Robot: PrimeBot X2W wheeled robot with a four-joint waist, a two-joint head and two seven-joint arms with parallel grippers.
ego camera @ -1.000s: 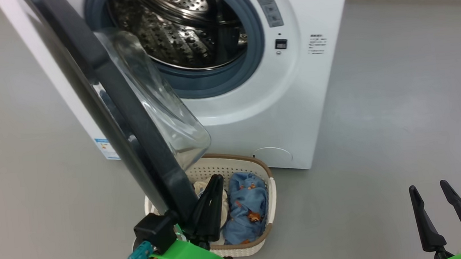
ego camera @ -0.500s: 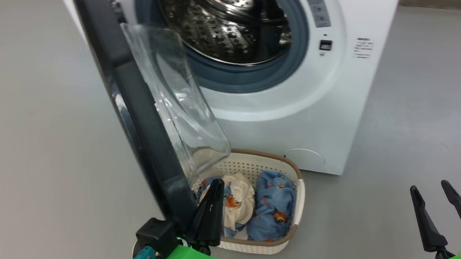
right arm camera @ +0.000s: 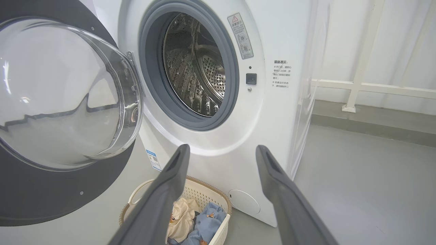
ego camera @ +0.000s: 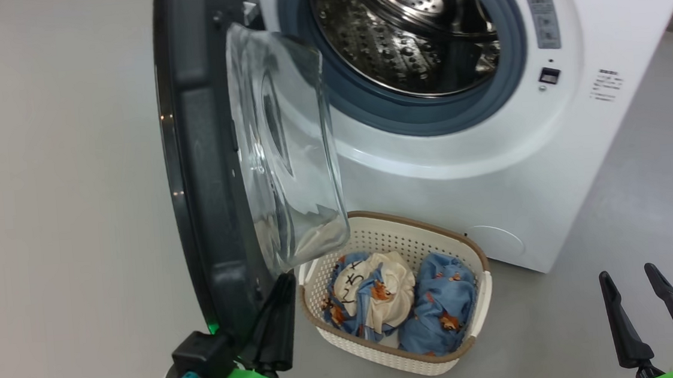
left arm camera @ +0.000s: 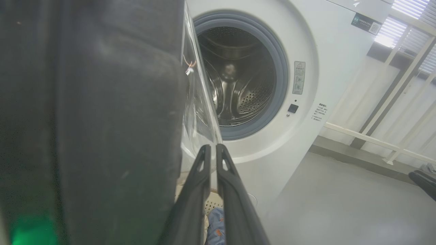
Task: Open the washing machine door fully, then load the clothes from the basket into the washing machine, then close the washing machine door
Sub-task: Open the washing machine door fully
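The washing machine (ego camera: 491, 165) stands with its steel drum (ego camera: 414, 32) exposed. The washing machine door (ego camera: 202, 163) is swung out to the left, nearly edge-on in the head view, its clear glass bowl (ego camera: 285, 145) facing the machine. My left gripper (ego camera: 284, 286) is shut on nothing, and its fingers rest against the inner side of the door's lower rim, just under the glass. In front of the machine the basket (ego camera: 376, 240) holds the clothes: a blue bundle with a cream lettered panel (ego camera: 374, 291) and a plain blue bear-print bundle (ego camera: 442, 310). My right gripper (ego camera: 626, 272) hangs open at the lower right, away from everything.
Grey floor (ego camera: 64, 234) spreads on both sides of the machine. In the right wrist view a white railing (right arm camera: 374, 86) runs along the wall behind and to the right of the machine (right arm camera: 272, 136). A round cover (ego camera: 493, 239) sits low on the machine's front.
The head camera has shifted, so the machine sits further right in the picture. The door stands wider open, with my shut left gripper still at its lower inner rim. The right gripper has moved a little.
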